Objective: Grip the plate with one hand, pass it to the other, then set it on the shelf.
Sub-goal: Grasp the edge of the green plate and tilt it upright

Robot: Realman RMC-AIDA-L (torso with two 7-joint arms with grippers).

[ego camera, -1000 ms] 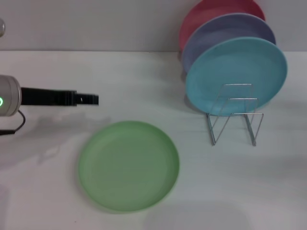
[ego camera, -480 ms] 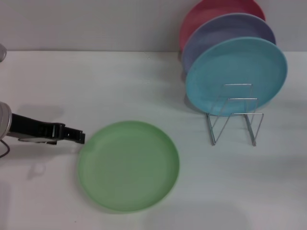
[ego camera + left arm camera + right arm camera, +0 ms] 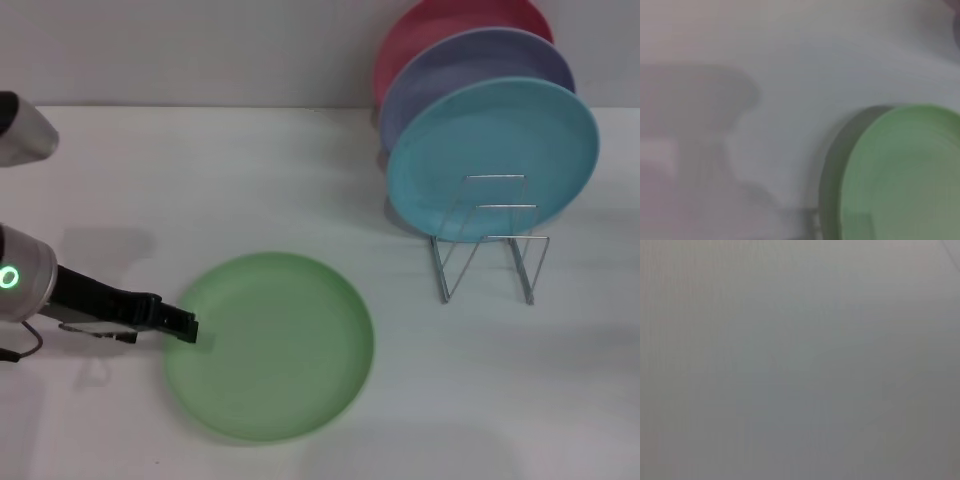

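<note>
My left black two-jaw gripper (image 3: 185, 327), on silver cylindrical arm w/ green light ring, reaches in low from my left side, angled steeply down, tip pointing right. Jaws are open. Right arm not in head view.

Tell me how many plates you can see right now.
4. The green plate lies flat on the table by the left gripper; the sky-blue plate, lavender plate and red plate stand in the rack.

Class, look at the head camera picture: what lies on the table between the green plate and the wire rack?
Nothing. In the head view, only bare white table separates the green plate from the wire rack.
</note>
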